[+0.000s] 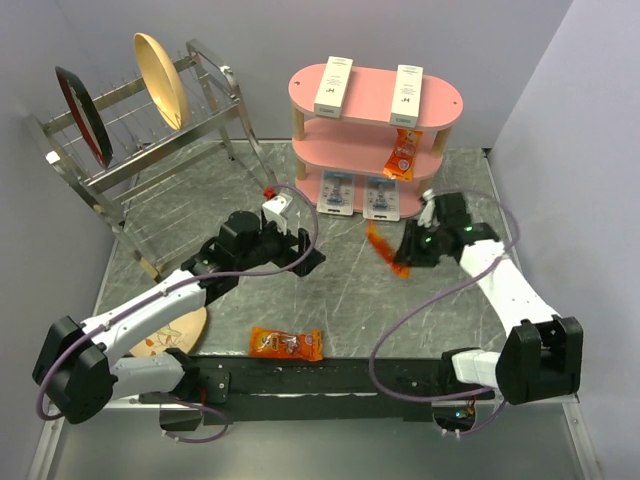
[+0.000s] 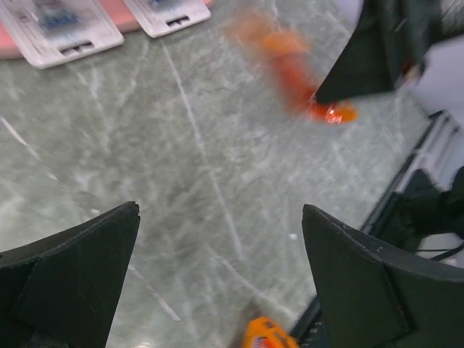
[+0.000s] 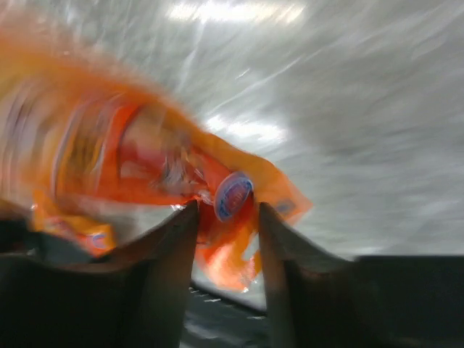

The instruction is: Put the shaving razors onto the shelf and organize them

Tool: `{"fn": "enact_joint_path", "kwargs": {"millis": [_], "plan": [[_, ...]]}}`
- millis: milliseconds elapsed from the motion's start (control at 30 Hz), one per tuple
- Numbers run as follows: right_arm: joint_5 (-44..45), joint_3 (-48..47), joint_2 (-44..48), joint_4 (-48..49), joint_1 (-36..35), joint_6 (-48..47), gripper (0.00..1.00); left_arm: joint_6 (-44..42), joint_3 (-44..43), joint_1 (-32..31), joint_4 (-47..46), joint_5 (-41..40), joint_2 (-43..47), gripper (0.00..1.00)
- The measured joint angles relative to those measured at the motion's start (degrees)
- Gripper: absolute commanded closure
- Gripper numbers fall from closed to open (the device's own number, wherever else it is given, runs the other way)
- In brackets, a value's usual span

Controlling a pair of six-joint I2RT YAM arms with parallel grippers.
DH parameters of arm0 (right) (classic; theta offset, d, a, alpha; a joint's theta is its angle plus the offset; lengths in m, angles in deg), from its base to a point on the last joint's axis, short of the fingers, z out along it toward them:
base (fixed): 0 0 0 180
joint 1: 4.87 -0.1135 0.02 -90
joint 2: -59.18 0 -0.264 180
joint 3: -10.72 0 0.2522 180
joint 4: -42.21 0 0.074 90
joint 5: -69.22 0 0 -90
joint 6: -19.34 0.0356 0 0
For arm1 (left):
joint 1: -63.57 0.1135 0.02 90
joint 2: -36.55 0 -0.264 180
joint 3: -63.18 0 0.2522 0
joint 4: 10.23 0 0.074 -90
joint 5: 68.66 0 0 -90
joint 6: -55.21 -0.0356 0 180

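Note:
Two shaving razors in blister packs (image 1: 337, 190) (image 1: 381, 197) lie side by side at the bottom board of the pink shelf (image 1: 375, 100). In the left wrist view the same packs (image 2: 61, 25) (image 2: 168, 13) show at the top edge. My left gripper (image 1: 305, 255) (image 2: 220, 210) hovers wide open over bare table in front of them, holding nothing. My right gripper (image 1: 408, 250) (image 3: 227, 206) is just right of the packs, its jaws apart with a blurred orange snack packet (image 3: 145, 167) (image 1: 383, 248) between them.
Two white boxes (image 1: 333, 85) (image 1: 407, 93) stand on the shelf's top board, and an orange packet (image 1: 402, 155) is on the middle one. Another orange packet (image 1: 285, 344) lies near the front edge. A wire dish rack (image 1: 150, 140) with plates fills the back left.

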Motion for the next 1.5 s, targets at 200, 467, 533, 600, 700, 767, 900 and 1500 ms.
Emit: {"fn": "enact_joint_path", "kwargs": {"millis": [200, 467, 533, 600, 700, 767, 900, 1500], "plan": [[-1.44, 3.63, -0.46, 4.68, -7.1, 18.03, 0.29, 14.38, 5.86, -1.73, -5.97, 1.11, -4.28, 0.01], [-1.84, 2.71, 5.9, 5.46, 5.35, 17.53, 0.3, 30.53, 10.51, -4.26, -17.44, 2.95, -17.33, 0.16], [-1.9, 3.69, 8.83, 5.81, 9.66, 16.79, 0.3, 33.11, 8.87, -6.08, -18.71, 3.41, -21.31, 0.22], [-2.03, 5.44, 10.91, 5.7, 13.07, 16.57, 0.3, 35.6, 7.85, -7.13, -20.55, 4.42, -24.68, 0.25], [-2.64, 7.52, 11.47, 5.14, 15.3, 16.48, 0.31, 38.73, 8.37, -6.97, -22.25, 5.2, -26.86, 0.26], [-3.26, 7.98, 11.08, 4.57, 16.11, 16.31, 0.31, 41.09, 10.14, -6.47, -24.48, 5.14, -26.84, 0.26], [-4.11, 7.96, 10.43, 4.63, 17.38, 16.15, 0.31, 44.0, 12.41, -6.14, -28.06, 5.55, -27.23, 0.29], [-4.24, 5.46, 6.14, 5.62, 18.99, 15.21, 0.31, 47.3, 4.26, -7.17, -38.91, 16.39, -42.25, 0.59]]}}
